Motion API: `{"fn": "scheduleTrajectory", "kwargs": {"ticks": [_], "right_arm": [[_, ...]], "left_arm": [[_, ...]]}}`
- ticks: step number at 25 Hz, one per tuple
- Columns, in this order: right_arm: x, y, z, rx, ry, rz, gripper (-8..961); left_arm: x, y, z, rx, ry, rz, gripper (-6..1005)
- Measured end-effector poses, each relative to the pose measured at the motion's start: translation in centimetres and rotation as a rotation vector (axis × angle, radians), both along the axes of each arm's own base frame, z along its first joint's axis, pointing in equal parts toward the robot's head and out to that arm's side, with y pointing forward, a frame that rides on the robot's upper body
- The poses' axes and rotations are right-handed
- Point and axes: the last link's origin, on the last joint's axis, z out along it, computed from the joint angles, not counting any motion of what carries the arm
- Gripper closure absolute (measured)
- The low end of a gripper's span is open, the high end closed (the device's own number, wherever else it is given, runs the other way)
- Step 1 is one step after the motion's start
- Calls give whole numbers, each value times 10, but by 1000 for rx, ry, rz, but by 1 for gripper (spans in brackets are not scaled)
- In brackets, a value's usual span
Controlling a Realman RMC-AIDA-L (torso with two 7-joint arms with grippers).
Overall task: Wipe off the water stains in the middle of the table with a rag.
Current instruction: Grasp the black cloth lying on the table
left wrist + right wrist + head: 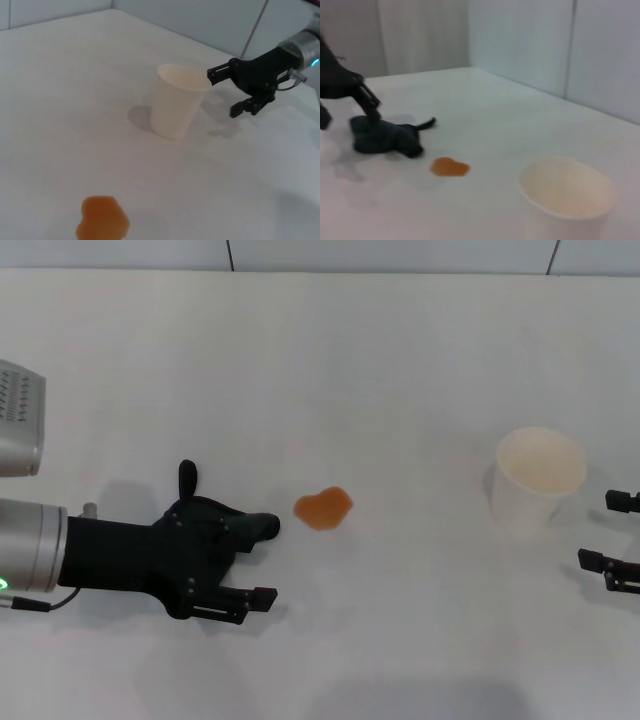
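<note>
The dark charcoal rag (205,530) lies on the white table (350,360) at the left, its loop tab (187,477) pointing away from me. My left gripper (255,562) is low over the rag and open; its near finger (250,597) stands clear of the cloth and the other is lost against it. The orange-amber water stain (322,508) sits just right of the rag and apart from it. It also shows in the left wrist view (102,219) and the right wrist view (450,167), next to the rag (385,140) only in the latter. My right gripper (612,533) is open at the right edge.
A white paper cup (540,480) stands upright right of the stain, just left of my right gripper (227,92). The cup also shows in the left wrist view (177,102) and the right wrist view (567,192). A wall runs along the table's far edge.
</note>
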Motion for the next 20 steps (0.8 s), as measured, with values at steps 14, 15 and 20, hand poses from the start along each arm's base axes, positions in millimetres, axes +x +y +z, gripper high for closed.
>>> {"fn": "scheduleTrajectory", "kwargs": {"ticks": [14, 15, 20], "right_arm": [[-51, 20, 2, -310, -54, 34, 153], [-54, 23, -1, -321, -64, 35, 154], [-72, 33, -15, -377, -90, 56, 154]], "left_arm": [[1, 2, 2, 1, 3, -4, 183], [1, 2, 2, 1, 3, -5, 183], [0, 2, 2, 1, 5, -3, 184]]}}
